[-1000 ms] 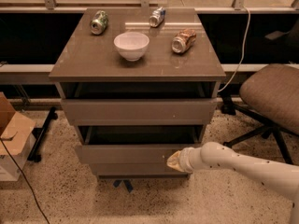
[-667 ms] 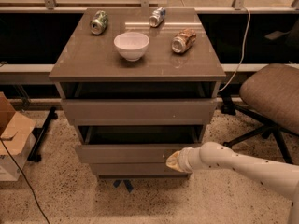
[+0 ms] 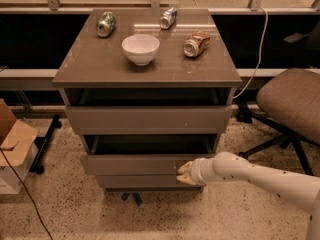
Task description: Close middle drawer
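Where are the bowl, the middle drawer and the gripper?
Bowl [image 3: 140, 49]: camera view, on its white outer side.
Middle drawer [image 3: 130, 164]: camera view, on its front panel, left of centre.
Gripper [image 3: 181, 173]: camera view, on its tip, at the drawer front's right part.

The worktop is smooth and glossy, grey-brown, and mirrors the pale light. The middle drawer has a matt, even front of the same colour. The bowl is glossy white, ceramic by its look. The green can, the blue can and the brown can are shiny, dented metal. The chair seat is brown woven cloth. The box is dull cardboard. The floor is speckled stone. The arm is smooth white plastic with dark dots; its gripper, pale yellow and matt, is at the drawer front's right end.
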`<action>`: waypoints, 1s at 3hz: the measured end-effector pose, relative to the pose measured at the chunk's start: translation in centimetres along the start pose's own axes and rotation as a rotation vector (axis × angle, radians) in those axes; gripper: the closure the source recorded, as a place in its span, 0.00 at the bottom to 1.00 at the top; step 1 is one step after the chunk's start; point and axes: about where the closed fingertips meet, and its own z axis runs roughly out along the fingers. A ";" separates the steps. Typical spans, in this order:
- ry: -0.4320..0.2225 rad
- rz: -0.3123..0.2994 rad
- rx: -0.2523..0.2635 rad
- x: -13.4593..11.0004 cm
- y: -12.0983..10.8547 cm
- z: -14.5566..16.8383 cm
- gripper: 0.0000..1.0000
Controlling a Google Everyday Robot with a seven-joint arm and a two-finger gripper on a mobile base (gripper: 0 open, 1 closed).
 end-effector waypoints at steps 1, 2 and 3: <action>0.003 -0.012 -0.003 -0.4 -0.3 0.3 0.04; -0.014 -0.017 -0.007 -0.8 -0.8 1.2 0.00; -0.014 -0.017 -0.007 -0.8 -0.8 1.2 0.00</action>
